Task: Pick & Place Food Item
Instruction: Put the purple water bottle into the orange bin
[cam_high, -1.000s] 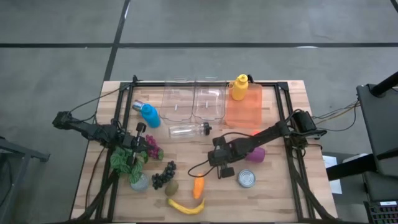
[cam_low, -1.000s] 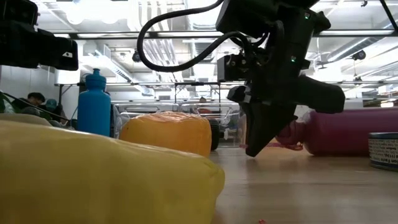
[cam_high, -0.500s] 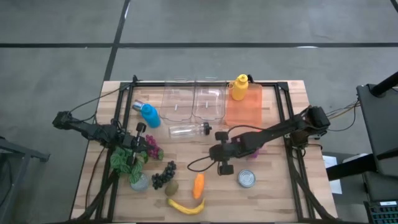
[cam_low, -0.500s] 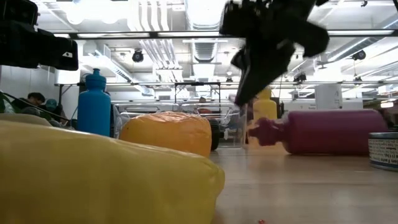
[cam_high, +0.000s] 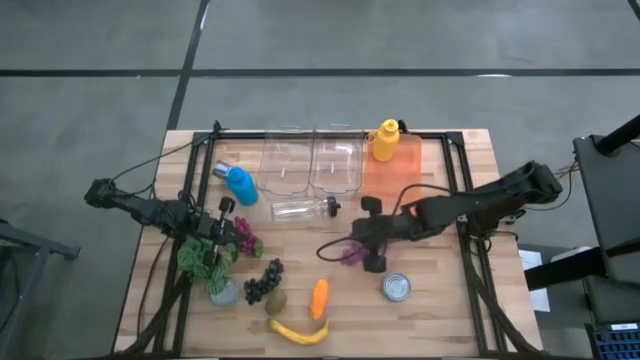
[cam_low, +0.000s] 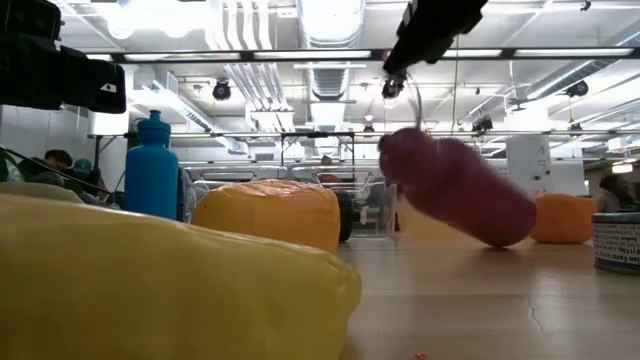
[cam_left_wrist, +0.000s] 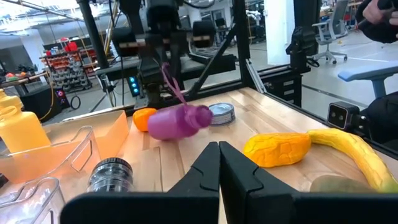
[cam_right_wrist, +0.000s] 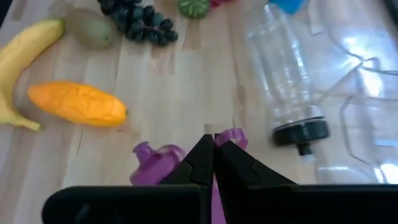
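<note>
Purple bottle (cam_low: 460, 190) hangs tilted from right gripper (cam_high: 368, 247), mid-table, clear of rails.

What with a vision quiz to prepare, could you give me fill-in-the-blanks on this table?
The right hand holds a ____ bottle by its strap.
The yellow bottle stands at an ____ tray.
The left hand has its fingers ____.
The dark fruits beside the kiwi are ____.
Missing: purple; orange; shut; grapes.

Two slim black jointed arms, matte housings. Loose black cables loop off each. Left pincer (cam_left_wrist: 219, 163) and right pincer (cam_right_wrist: 212, 155): dark, wedge-shaped fingers.
</note>
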